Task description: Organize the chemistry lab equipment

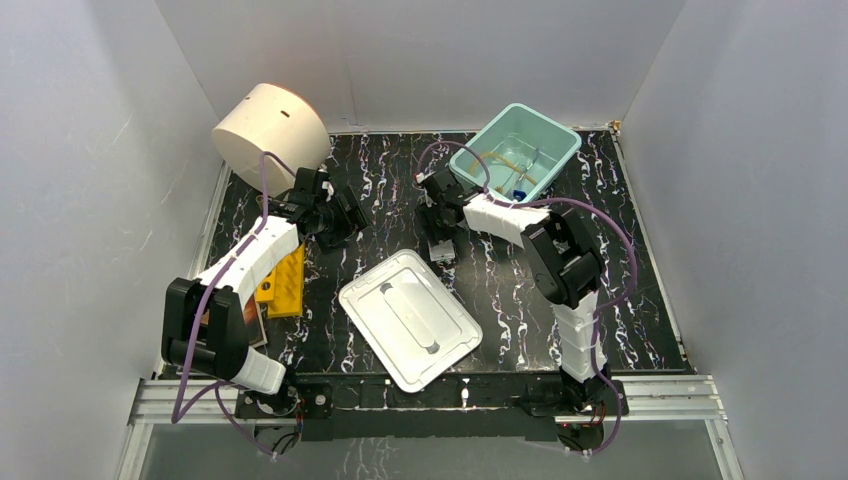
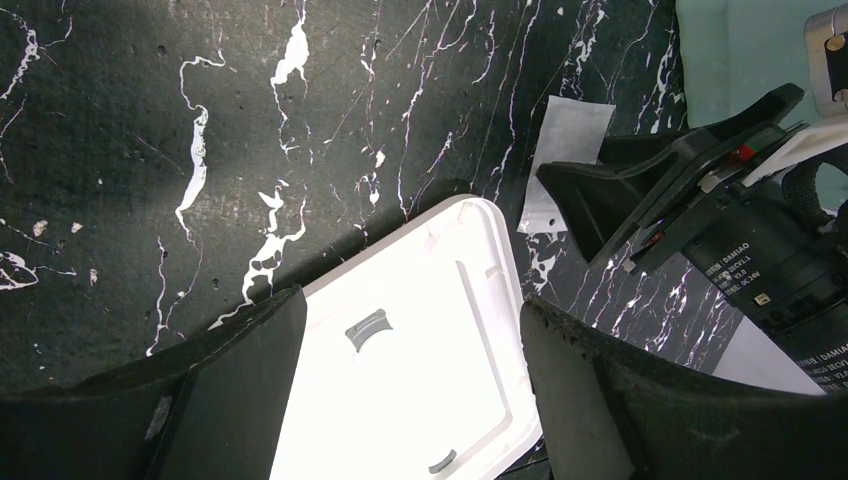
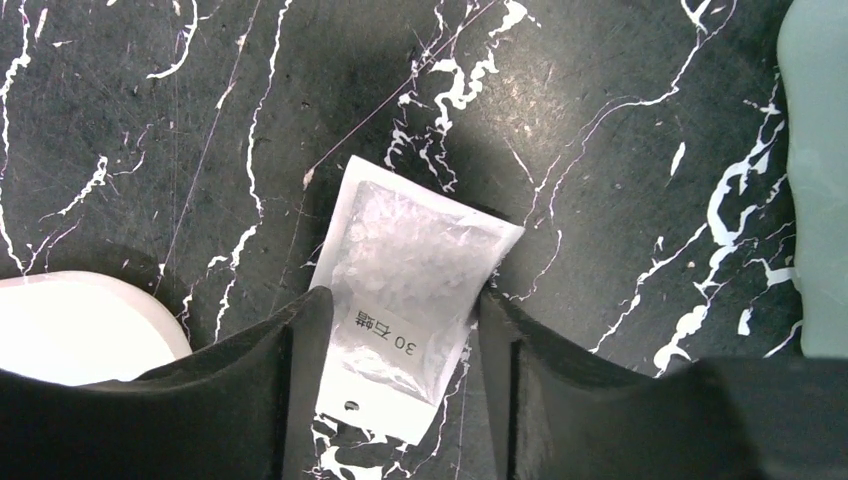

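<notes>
A white packet (image 3: 410, 290) of clear crystals lies flat on the black marble table (image 1: 620, 290), also seen in the top view (image 1: 441, 251) and the left wrist view (image 2: 568, 140). My right gripper (image 3: 402, 295) is low over it, open, one finger at each long edge of the packet. The teal bin (image 1: 560, 140) behind it holds tan rubber tubing (image 1: 503, 157), a blue cap (image 1: 519, 192) and clear glassware. My left gripper (image 2: 412, 300) is open and empty, hovering above the table left of centre (image 1: 350, 220). The tongs are not visible.
The bin's white lid (image 1: 408, 318) lies flat at the front centre. A cream cylinder (image 1: 268, 135) stands at the back left. A yellow object (image 1: 283, 280) and a dark book (image 1: 252, 322) lie beside the left arm. White walls enclose the table.
</notes>
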`<action>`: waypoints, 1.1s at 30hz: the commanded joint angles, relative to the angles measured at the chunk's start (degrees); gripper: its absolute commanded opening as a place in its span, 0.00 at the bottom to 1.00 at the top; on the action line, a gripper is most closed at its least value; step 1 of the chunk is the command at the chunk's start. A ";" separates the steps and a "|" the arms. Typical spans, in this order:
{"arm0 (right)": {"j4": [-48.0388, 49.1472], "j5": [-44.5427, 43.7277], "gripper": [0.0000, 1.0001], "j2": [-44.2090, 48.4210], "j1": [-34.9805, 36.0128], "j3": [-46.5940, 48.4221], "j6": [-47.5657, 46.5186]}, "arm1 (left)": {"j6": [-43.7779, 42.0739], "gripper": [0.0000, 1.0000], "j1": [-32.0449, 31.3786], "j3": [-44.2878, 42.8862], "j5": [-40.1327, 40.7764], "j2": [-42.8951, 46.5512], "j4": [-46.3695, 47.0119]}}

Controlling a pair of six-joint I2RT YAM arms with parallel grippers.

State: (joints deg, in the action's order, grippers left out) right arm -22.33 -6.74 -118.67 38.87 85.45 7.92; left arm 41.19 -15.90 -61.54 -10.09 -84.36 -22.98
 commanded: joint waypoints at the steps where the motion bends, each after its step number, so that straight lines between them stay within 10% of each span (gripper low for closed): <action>1: 0.45 2.74 0.58 0.11 0.17 -0.49 0.51 | 0.11 0.77 0.37 -0.18 -0.28 1.12 -1.06; 16: 4.00 -1.01 0.02 8.92 -0.63 -0.58 3.86 | 0.34 0.77 0.34 1.43 -6.61 1.38 3.27; 33: 10.87 22.74 0.00 21.27 -1.98 -0.38 20.06 | 13.49 0.65 -2.10 4.63 -26.28 -2.13 28.90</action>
State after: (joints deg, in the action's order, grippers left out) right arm -16.29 9.54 -99.72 36.82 84.64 22.55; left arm 49.30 -17.37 -56.88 -31.16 -86.04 -2.11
